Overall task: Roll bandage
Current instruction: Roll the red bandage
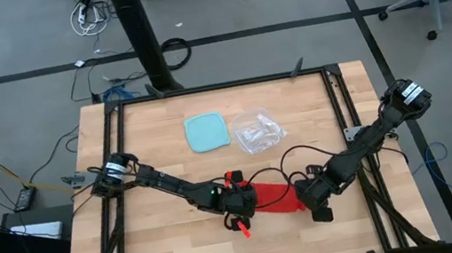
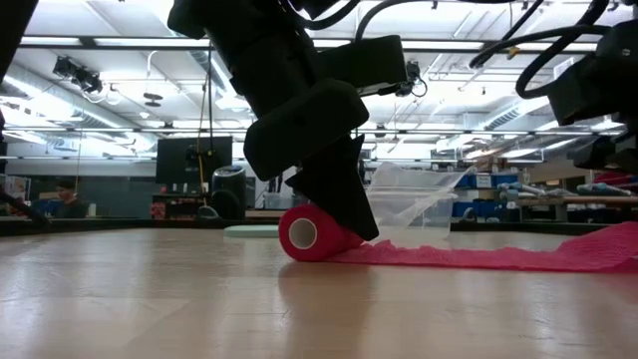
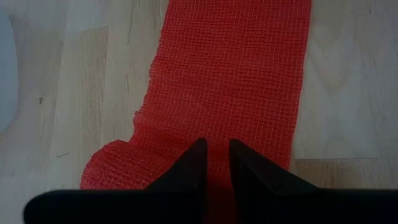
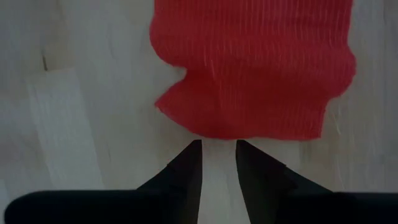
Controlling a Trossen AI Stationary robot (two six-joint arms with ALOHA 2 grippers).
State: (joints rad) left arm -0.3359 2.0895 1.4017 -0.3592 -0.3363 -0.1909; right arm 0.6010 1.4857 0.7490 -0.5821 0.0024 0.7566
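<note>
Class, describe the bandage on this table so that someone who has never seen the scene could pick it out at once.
On the wooden table, look at the near middle, between the two dark arms. The bandage lies flat there as a red mesh strip, rolled up at the end under the left gripper. It is the largest red thing; the light-blue container and clear bag lie farther back.

Left gripper (image 2: pixel 344 214) blocks the back of the bandage (image 2: pixel 317 234) roll in the low view. The strip runs off that picture's right edge. Left wrist view cuts the roll at the bottom. Distant person (image 2: pixel 68 199), perhaps seated, too blurred to tell.
</note>
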